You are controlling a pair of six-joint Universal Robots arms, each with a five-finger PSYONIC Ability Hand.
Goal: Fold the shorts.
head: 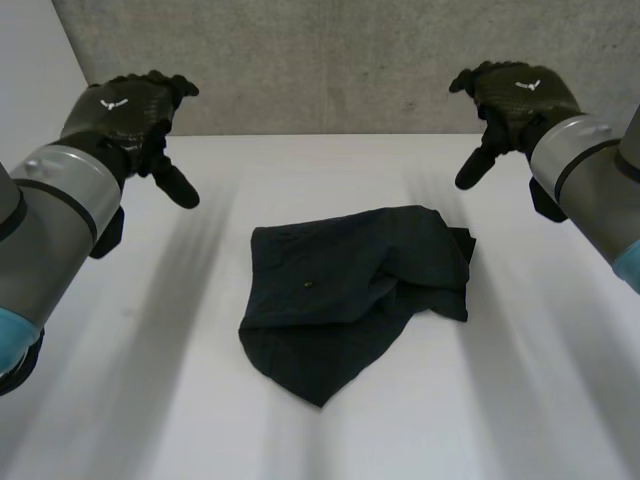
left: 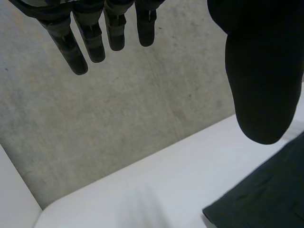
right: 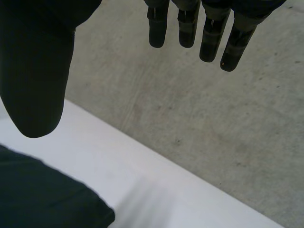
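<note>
While the crumpled shorts point(head: 355, 290) lie on the table point(head: 520, 400), the left robot hand point(head: 130, 110) and right robot hand point(head: 515, 95) hover either side, fingers straight and empty, seemingly poised to grasp

You see dark shorts point(head: 350, 285) crumpled mid-table, lying flat, partly folded over, one pointed corner toward near edge.
</note>
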